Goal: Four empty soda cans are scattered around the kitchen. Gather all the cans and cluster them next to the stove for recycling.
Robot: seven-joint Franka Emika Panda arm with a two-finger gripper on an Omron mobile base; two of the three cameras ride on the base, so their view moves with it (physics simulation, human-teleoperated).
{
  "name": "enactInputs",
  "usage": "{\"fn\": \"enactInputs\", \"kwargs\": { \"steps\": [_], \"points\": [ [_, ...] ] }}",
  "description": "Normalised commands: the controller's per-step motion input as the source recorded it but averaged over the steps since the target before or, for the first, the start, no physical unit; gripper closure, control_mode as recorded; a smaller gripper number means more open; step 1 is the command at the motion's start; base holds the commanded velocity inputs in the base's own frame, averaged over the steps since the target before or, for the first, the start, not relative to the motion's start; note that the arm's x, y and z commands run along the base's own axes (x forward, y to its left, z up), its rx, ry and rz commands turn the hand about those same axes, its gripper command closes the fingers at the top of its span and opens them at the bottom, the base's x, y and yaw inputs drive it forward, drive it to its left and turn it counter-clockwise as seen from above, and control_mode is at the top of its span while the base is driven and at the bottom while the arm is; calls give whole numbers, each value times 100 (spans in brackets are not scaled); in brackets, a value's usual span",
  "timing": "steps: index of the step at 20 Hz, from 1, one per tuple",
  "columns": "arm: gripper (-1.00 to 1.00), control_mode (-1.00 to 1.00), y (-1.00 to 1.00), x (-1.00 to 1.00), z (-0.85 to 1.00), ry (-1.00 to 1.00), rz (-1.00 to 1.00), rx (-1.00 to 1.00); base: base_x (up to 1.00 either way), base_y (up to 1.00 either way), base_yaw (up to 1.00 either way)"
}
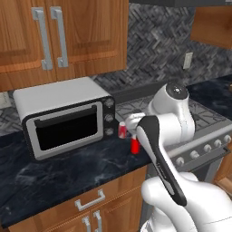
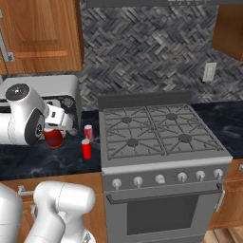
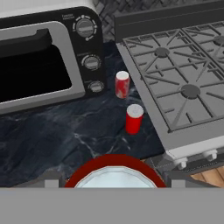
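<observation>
A red can [image 3: 114,175] sits between the fingers of the hand [image 2: 56,134], which grips it, raised above the black marbled worktop [image 3: 57,140] in front of the toaster oven [image 1: 63,115]. In the hand view its silver top fills the lower middle. Two more cans stand upright on the worktop just beside the stove's [image 2: 161,142] left side: a red-and-white can [image 3: 122,84] nearer the wall, close to the toaster oven's knobs, and a plain red can [image 3: 134,118] nearer the worktop's front edge. These two stand near each other but apart. Wooden cabinets [image 1: 59,36] hang above.
</observation>
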Motion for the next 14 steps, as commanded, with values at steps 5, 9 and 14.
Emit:
{"fn": "enactInputs", "kwargs": {
  "steps": [5, 9, 14],
  "points": [
    [100, -100, 27, 32, 0, 0, 0, 0, 0, 0, 0],
    [100, -100, 17, 31, -1, 0, 0, 0, 0, 0, 0],
    [100, -100, 7, 37, -11, 1, 0, 0, 0, 0, 0]
  ]
}}
